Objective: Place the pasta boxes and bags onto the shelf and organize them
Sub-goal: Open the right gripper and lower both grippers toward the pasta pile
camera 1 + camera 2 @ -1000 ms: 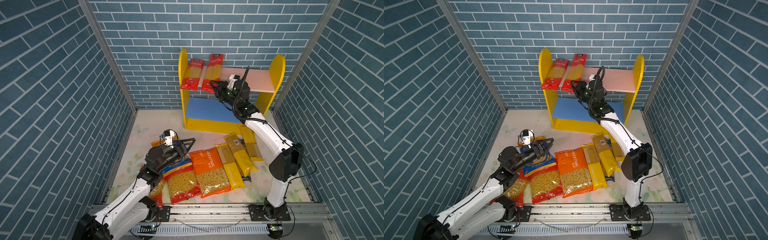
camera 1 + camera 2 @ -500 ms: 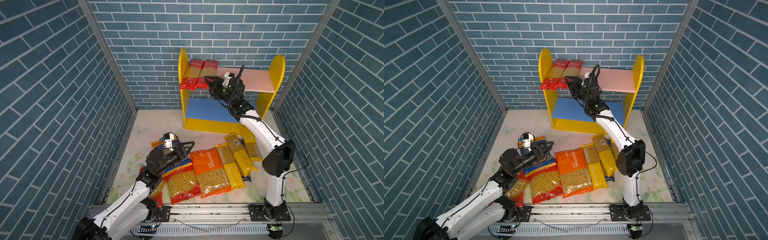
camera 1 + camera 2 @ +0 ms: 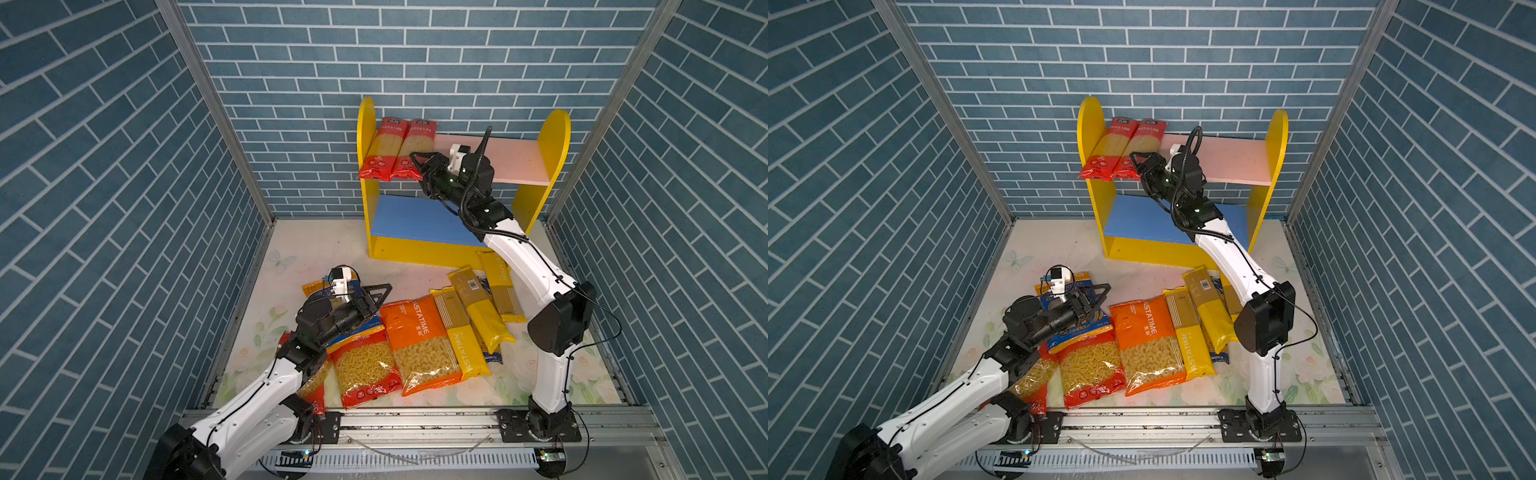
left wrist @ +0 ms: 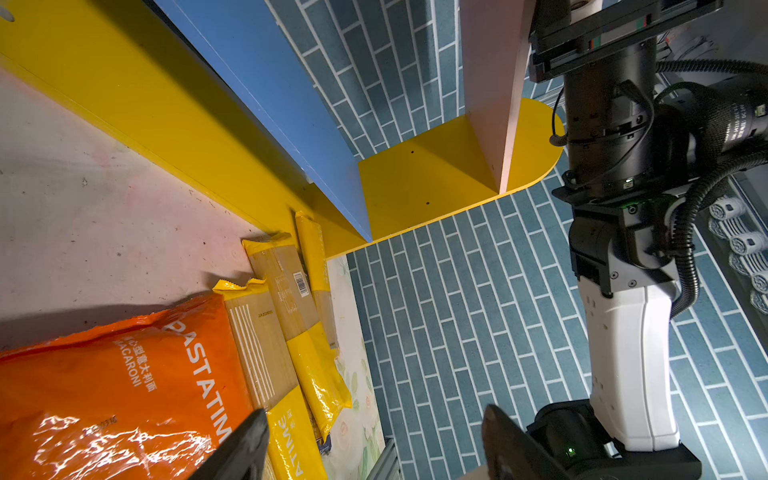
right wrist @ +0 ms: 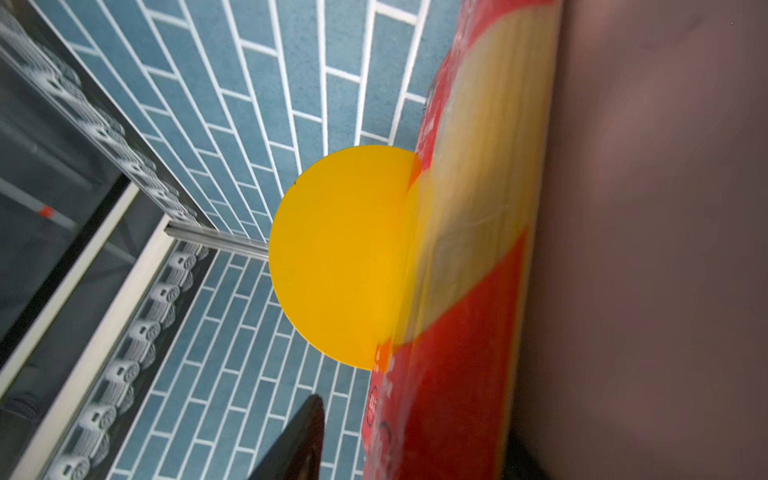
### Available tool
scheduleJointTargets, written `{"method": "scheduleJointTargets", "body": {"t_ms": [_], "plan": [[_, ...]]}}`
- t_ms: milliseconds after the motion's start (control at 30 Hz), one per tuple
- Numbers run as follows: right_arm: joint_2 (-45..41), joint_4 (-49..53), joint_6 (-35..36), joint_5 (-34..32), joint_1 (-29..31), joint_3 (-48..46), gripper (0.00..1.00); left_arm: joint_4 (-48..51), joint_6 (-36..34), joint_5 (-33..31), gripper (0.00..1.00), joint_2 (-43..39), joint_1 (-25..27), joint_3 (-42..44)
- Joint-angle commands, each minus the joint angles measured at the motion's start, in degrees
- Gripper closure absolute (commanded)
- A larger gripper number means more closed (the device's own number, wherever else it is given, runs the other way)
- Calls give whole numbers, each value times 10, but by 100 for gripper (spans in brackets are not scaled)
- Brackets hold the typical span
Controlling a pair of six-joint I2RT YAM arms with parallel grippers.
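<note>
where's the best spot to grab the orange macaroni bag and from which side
Probably the crimped seam at its end toward the shelf, from straight above. The orange macaroni bag lies flat on the mat, a red bag and a yellow spaghetti pack crowding its long sides; that end is thin and faces bare mat. The open left end effector is nearest.

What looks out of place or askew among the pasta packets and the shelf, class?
The two red plastic spaghetti packs on the pink upper board seem longer than it is deep: their near ends jut past its front edge. On the floor, the long yellow spaghetti packs lie crossed in a loose heap.
</note>
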State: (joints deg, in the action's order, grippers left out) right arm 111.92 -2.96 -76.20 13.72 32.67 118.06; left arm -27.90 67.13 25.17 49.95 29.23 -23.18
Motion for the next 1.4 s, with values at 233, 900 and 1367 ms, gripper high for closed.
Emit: {"method": "scheduleJointTargets", "body": {"t_ms": [233, 900, 1367], "plan": [[-171, -3, 45, 22, -4, -177, 31, 38, -83, 5, 19, 19, 26, -39], [-590, 351, 271, -98, -31, -713, 38, 124, -246, -69, 19, 310, 249, -228], [-390, 339, 471, -61, -190, -708, 27, 139, -208, -71, 20, 442, 321, -306]]}}
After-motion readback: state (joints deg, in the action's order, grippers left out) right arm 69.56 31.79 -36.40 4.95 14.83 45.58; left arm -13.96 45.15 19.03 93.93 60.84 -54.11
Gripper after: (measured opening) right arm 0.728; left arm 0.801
